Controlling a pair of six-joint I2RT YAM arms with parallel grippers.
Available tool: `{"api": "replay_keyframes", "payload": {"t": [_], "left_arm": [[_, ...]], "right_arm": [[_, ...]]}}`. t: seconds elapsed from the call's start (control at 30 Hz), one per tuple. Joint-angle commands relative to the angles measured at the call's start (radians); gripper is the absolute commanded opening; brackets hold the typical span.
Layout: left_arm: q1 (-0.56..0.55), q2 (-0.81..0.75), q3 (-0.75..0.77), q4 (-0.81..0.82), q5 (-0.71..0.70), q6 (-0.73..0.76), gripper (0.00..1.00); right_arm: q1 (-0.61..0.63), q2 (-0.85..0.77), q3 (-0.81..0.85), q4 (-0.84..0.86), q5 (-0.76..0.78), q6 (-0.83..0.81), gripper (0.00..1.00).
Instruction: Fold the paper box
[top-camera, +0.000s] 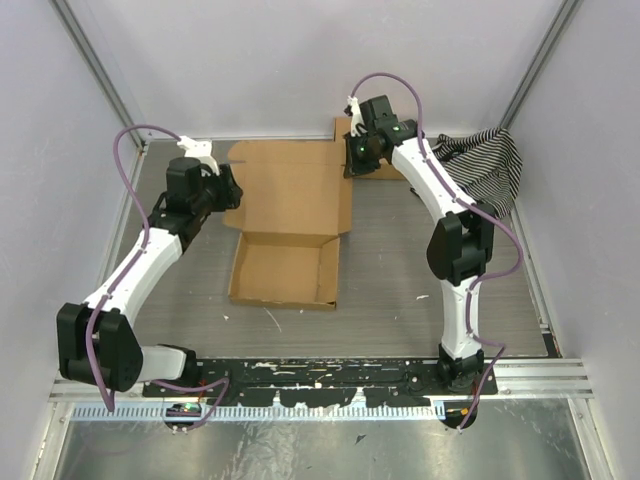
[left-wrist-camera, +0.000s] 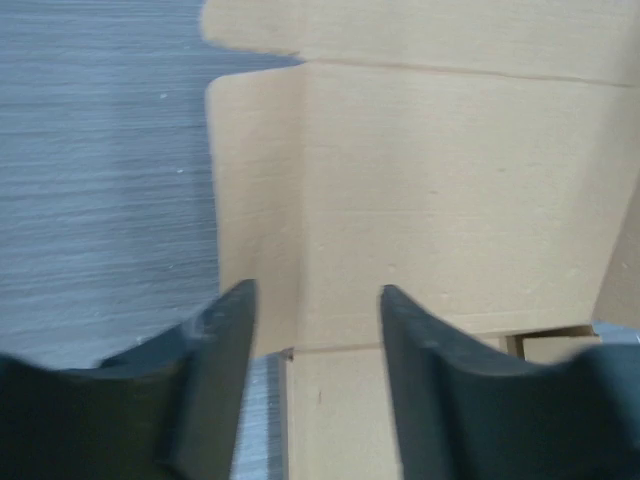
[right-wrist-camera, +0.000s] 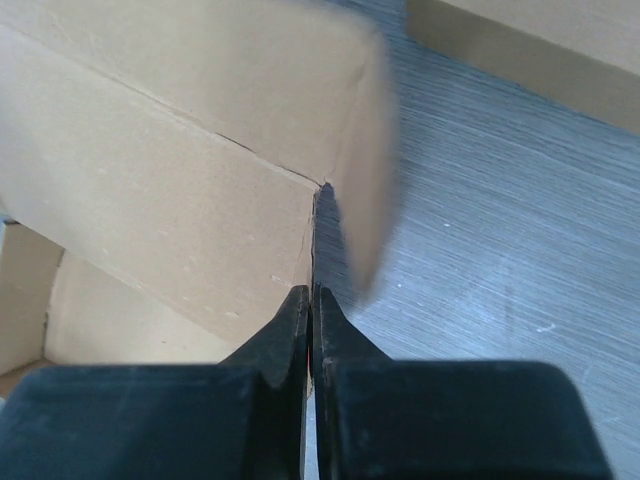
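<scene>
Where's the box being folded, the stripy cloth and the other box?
box (top-camera: 295, 185): top view, on its flat open lid.
stripy cloth (top-camera: 490, 165): top view, middle of the cloth.
other box (right-wrist-camera: 540, 25): right wrist view, near its edge.

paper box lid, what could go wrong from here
The right pincer is shut at the lid's side flap; pushing there could crumple it or skew the box. The left pincer is open and holds nothing, so the box may slide. A second box lies close behind and could be bumped.

The brown corrugated cardboard mailer box (top-camera: 290, 230) lies mid-counter (top-camera: 400, 290), lid behind tray. A flat brown cardboard box (top-camera: 385, 172) sits behind-right, with the striped cloth (top-camera: 490, 165) right of it.
</scene>
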Motion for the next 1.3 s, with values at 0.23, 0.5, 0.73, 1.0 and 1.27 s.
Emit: {"api": "replay_keyframes", "payload": {"t": [0.23,0.5,0.73,1.0,1.27], "left_arm": [[0.003,0.087,0.306,-0.302,-0.302,0.078,0.73],[0.003,0.217,0.539,-0.528,-0.128,0.063,0.63],[0.002,0.222,0.576,-0.637,-0.011,0.044,0.59],[0.002,0.219,0.519,-0.633,-0.055,0.035,0.59],[0.002,0.287,0.561,-0.61,0.001,0.005,0.52]], "right_arm": [[0.05,-0.299,-0.246,0.309,0.215,-0.132,0.01],[0.068,-0.353,-0.287,0.381,0.246,-0.161,0.01],[0.081,-0.366,-0.327,0.414,0.251,-0.13,0.01],[0.093,-0.386,-0.375,0.46,0.233,-0.107,0.01],[0.097,-0.401,-0.408,0.467,0.201,-0.099,0.01]]}}
